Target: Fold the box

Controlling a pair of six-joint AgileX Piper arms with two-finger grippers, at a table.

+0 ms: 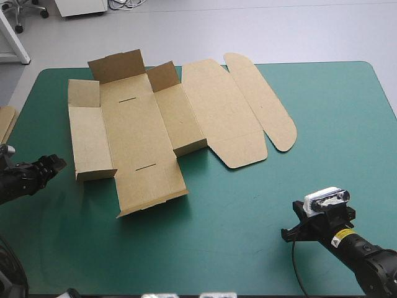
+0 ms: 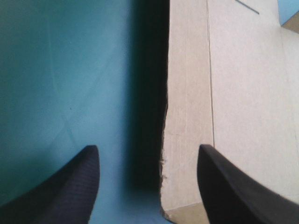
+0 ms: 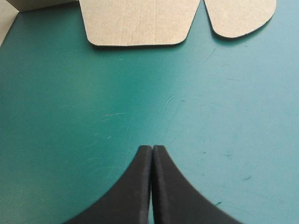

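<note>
The brown box (image 1: 139, 133) lies as a cut sheet on the teal-green cover, mostly flat. Two short flaps at its far end stand partly up, and the lid panel (image 1: 226, 118) with its rounded flap (image 1: 263, 102) is spread toward the right. My left gripper (image 1: 57, 163) sits low at the table's left side, just short of the box's left wall. In the left wrist view the left gripper (image 2: 147, 146) is open, with the box's edge (image 2: 187, 140) ahead between the fingers. My right gripper (image 1: 287, 234) rests near the front right, shut and empty (image 3: 152, 147), with the lid panel (image 3: 140, 21) well ahead.
An edge of more brown board (image 1: 6, 121) shows at the table's left edge. Bare teal-green cover (image 1: 223, 211) stretches between the box and the right gripper, and along the right side of the table.
</note>
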